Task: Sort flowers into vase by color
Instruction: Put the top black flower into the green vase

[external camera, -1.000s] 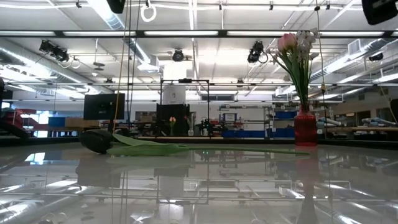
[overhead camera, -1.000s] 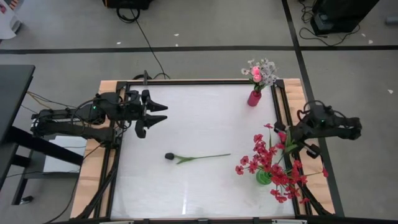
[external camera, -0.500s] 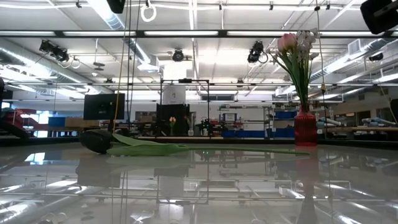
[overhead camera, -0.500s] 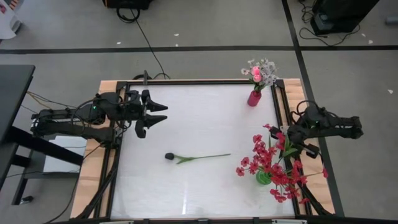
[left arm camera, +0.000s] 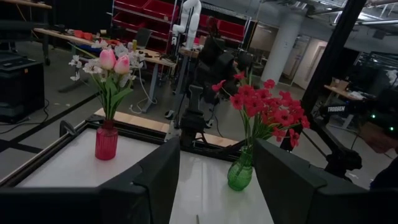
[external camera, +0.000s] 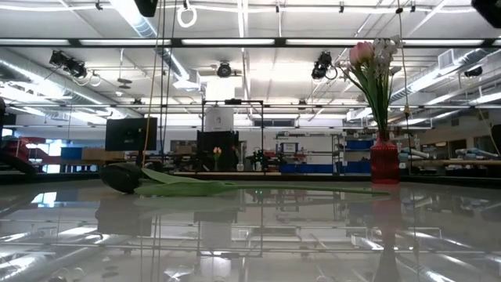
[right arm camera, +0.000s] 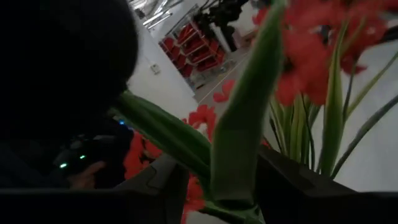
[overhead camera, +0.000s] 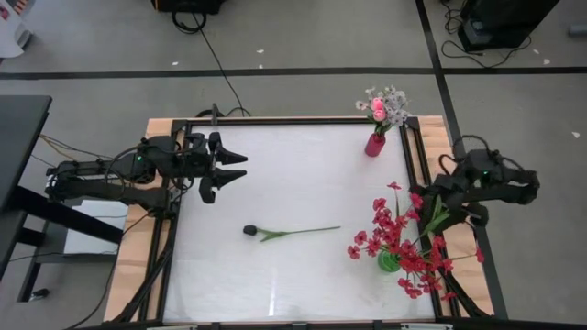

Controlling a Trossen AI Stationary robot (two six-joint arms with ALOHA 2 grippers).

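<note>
Counting it up for you: two vases on the white table (overhead camera: 303,174), a red vase (overhead camera: 374,144) in the far right corner with two pink buds (left arm camera: 115,60) plus some white sprays (overhead camera: 394,103), and a green vase (overhead camera: 389,261) by the right edge stuffed with red blossom sprays (overhead camera: 404,240), too tangled to count. One dark-budded flower (overhead camera: 275,233) lies flat mid-table, bud toward the left side, nothing touching it. The left gripper (overhead camera: 240,166) hangs at the left edge, fingers spread apart, holding nothing. The right gripper (overhead camera: 431,213) sits right up in the red sprays at the right rail; a green stem runs between its fingers (right arm camera: 165,186), but I can't tell if they're pinching it. You've got loads of open room across the middle and near side; it's crowded only around that green vase.
</note>
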